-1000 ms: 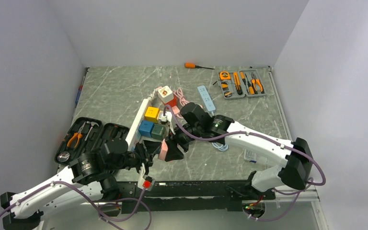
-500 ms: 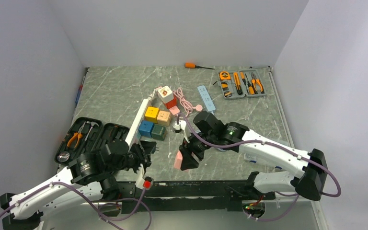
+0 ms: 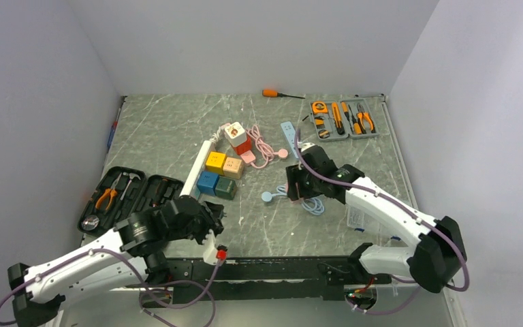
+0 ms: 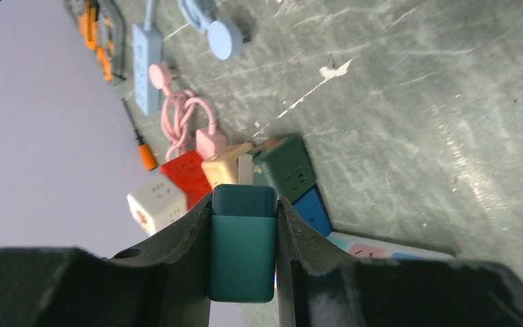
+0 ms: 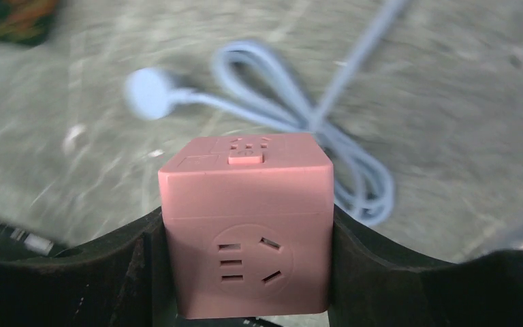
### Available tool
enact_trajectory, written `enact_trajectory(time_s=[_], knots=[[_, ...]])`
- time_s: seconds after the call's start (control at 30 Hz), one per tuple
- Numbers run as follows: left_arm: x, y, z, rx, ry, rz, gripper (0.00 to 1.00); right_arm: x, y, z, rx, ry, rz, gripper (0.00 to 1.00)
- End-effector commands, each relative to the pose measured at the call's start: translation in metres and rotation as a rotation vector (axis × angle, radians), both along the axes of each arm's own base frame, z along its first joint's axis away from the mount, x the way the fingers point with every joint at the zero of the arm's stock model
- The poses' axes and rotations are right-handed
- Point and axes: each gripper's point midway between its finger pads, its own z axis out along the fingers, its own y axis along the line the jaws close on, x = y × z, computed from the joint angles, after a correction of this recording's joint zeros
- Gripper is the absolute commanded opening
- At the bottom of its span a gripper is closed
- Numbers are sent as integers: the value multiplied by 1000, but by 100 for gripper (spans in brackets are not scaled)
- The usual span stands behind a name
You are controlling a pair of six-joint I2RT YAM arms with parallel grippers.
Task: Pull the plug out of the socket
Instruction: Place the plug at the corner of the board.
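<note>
Left claw (image 4: 243, 228) clamps the teal plug (image 4: 243, 266) near the counter's (image 3: 163, 129) front edge; right claw (image 5: 245, 238) holds the pink socket cube (image 5: 245, 184) over the blue cable (image 5: 313, 122) — open counter between them.

light: even, soft | shadows: faint | left wrist: sharp | right wrist: background blurred

Pink cube plug (image 5: 245, 231) held clear of the white socket strip (image 3: 195, 170).
</note>
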Motion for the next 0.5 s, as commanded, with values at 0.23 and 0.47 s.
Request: enact_trajectory(time_s=[0.23,0.47], knots=[[2,-74,55,-98,285,7,0,68,-116,-27,-117,-160,-749,0],[13,-137,65,-72,352,56,0,80,-139,-50,-185,-196,-894,10]])
